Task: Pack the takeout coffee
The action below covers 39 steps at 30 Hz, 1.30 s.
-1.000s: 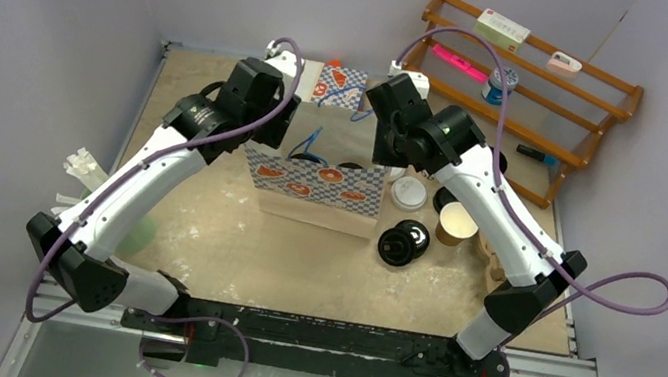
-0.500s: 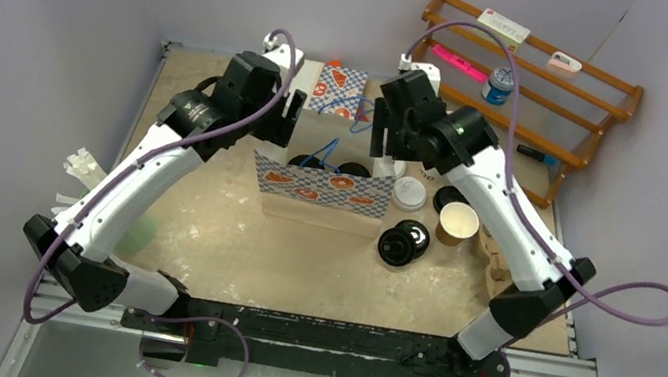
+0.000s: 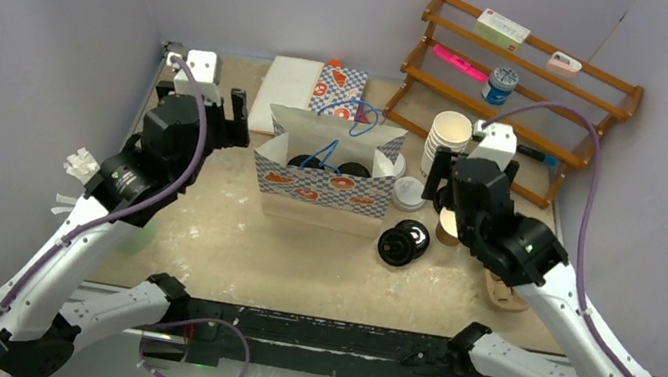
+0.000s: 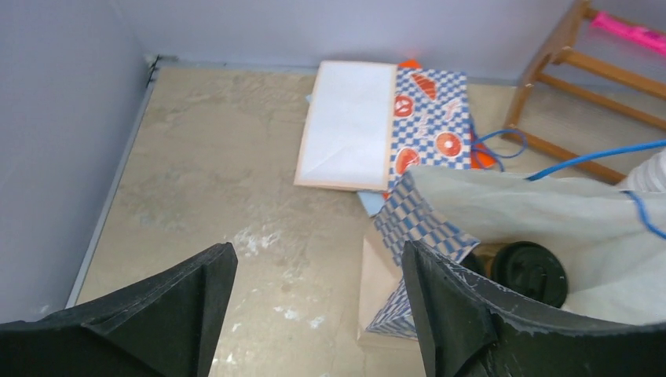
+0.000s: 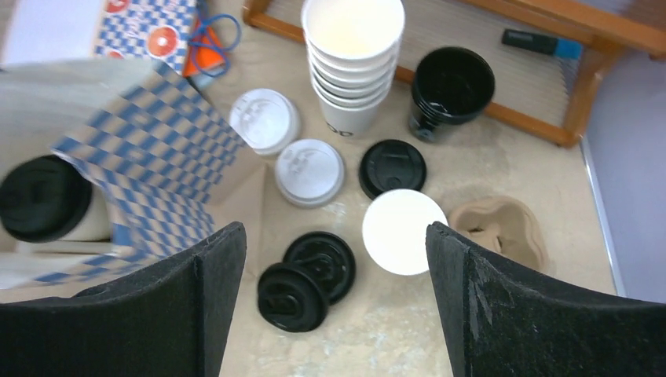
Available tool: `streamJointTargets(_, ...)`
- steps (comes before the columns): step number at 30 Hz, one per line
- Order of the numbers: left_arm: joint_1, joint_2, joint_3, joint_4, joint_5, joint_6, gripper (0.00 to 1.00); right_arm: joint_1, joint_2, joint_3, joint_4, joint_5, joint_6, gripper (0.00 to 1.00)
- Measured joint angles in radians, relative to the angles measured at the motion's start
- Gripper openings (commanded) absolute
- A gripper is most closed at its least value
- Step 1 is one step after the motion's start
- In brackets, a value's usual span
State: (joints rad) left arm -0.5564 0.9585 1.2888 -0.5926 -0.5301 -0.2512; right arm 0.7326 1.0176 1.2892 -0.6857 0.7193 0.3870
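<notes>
Overhead, the paper bag (image 3: 322,185) with a blue check pattern stands open-topped at mid-table. Inside it two takeout coffees sit side by side, the left coffee (image 3: 302,159) and the right coffee (image 3: 354,168). Both are upright with their long axes vertical and black lids facing up, and blue handle cords cross above them. The left gripper (image 3: 232,119) hangs just left of the bag with its fingers spread and nothing between them. The right gripper (image 3: 438,185) hangs to the bag's right, near the stack of lidless white cups (image 3: 448,134), also spread and empty. Two loose black lids (image 3: 404,242) lie in front of the bag, and a wooden rack (image 3: 528,88) stands at the back right. From the left wrist, the fingers (image 4: 157,314) stand wide apart over bare table. The bag's mouth (image 4: 503,212) opens at the right, with one black-lidded coffee (image 4: 530,271) upright inside. A flat white bag (image 4: 349,124) lies beyond it. From the right wrist, the fingers (image 5: 157,314) are again apart and hold nothing. The checked bag wall (image 5: 157,165) rises at the left around an upright lidded coffee (image 5: 43,196). Two white lids (image 5: 309,169), the black lids (image 5: 306,283), the white cup stack (image 5: 353,47) and a pulp cup carrier (image 5: 503,228) lie to the right.
</notes>
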Motion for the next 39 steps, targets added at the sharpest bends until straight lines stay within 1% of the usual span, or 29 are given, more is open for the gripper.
streamJointTargets(3,0.001,-0.012,-0.075,0.002,-0.063,-0.034,0.83,0.0,-0.083,-0.123,0.037,0.034,0.003,0.85)
streamJointTargets(8,0.024,0.006,-0.201,-0.006,-0.103,-0.113,0.85,-0.003,-0.136,-0.209,0.024,0.075,0.098,0.83)
streamJointTargets(10,0.076,-0.009,-0.275,-0.001,-0.08,-0.134,0.85,-0.026,-0.171,-0.275,0.042,0.072,0.105,0.83)
streamJointTargets(11,0.121,-0.018,-0.309,0.002,-0.056,-0.136,0.85,-0.047,-0.19,-0.308,0.05,0.067,0.104,0.83)
streamJointTargets(13,0.216,-0.027,-0.355,0.008,-0.012,-0.142,0.85,-0.108,-0.214,-0.364,0.074,0.048,0.102,0.83)
streamJointTargets(14,0.275,-0.027,-0.374,0.014,0.013,-0.143,0.85,-0.159,-0.216,-0.392,0.092,0.027,0.103,0.83)
streamJointTargets(16,0.333,-0.02,-0.391,0.031,0.035,-0.15,0.86,-0.241,-0.215,-0.424,0.129,-0.011,0.106,0.83)
streamJointTargets(18,0.361,-0.002,-0.399,0.063,0.053,-0.15,0.86,-0.332,-0.204,-0.46,0.179,-0.067,0.111,0.82)
streamJointTargets(20,0.367,0.021,-0.411,0.103,0.063,-0.15,0.86,-0.409,-0.195,-0.494,0.222,-0.113,0.114,0.81)
streamJointTargets(22,0.367,0.039,-0.439,0.156,0.066,-0.149,0.86,-0.461,-0.192,-0.533,0.274,-0.138,0.109,0.81)
streamJointTargets(25,0.369,0.051,-0.494,0.238,0.07,-0.122,0.86,-0.478,-0.178,-0.594,0.389,-0.163,0.076,0.84)
streamJointTargets(28,0.371,0.071,-0.562,0.353,0.068,-0.064,0.87,-0.478,-0.094,-0.604,0.527,-0.163,0.039,0.85)
streamJointTargets(31,0.371,0.098,-0.612,0.47,0.05,0.008,0.87,-0.481,-0.002,-0.627,0.709,-0.162,-0.013,0.79)
streamJointTargets(33,0.371,0.117,-0.645,0.552,0.029,0.069,0.88,-0.491,0.017,-0.7,0.866,-0.163,-0.045,0.79)
streamJointTargets(35,0.372,0.136,-0.676,0.639,0.014,0.133,0.88,-0.513,0.028,-0.764,0.968,-0.167,-0.066,0.86)
streamJointTargets(36,0.373,0.145,-0.687,0.674,0.01,0.159,0.88,-0.528,0.04,-0.789,1.013,-0.175,-0.08,0.94)
streamJointTargets(37,0.374,0.159,-0.703,0.723,0.008,0.187,0.88,-0.544,0.053,-0.808,1.055,-0.19,-0.097,0.98)
streamJointTargets(39,0.384,0.196,-0.718,0.796,0.012,0.224,0.88,-0.573,0.07,-0.843,1.133,-0.22,-0.122,0.98)
